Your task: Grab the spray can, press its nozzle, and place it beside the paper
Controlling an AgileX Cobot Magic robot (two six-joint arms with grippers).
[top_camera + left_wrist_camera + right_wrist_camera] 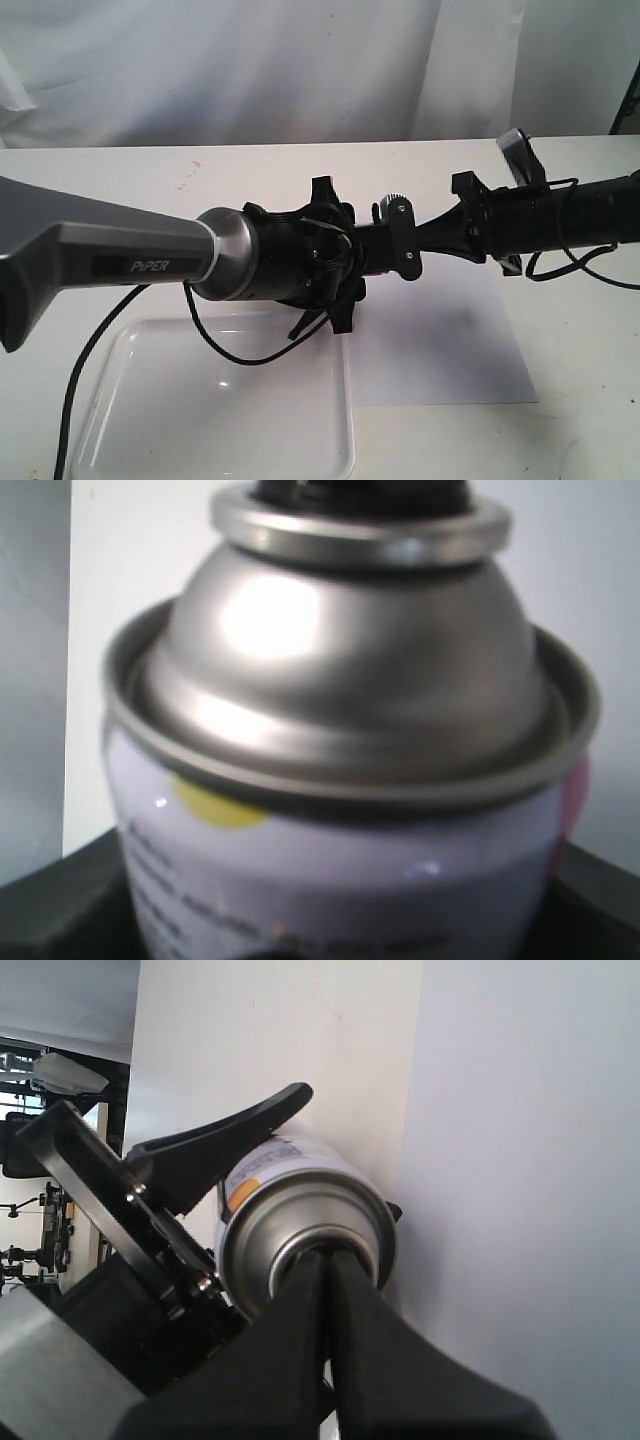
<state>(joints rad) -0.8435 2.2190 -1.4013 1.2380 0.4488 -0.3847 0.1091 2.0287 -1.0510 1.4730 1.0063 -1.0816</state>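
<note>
White table (150, 170) before a white curtain carries a glossy tray (200, 400) and, just beside it, the paper (450, 350). At mid-table the left gripper (335, 250) is clenched on the body of the spray can (340, 680), its silver top turned toward the right arm. Right gripper (325, 1260) has its 2 jaws pressed together, tips at the centre of that top; the nozzle (290, 488) shows only as a black sliver.

silver-topped white spray can (330, 880) with yellow dot, white paper (440, 350)
</note>
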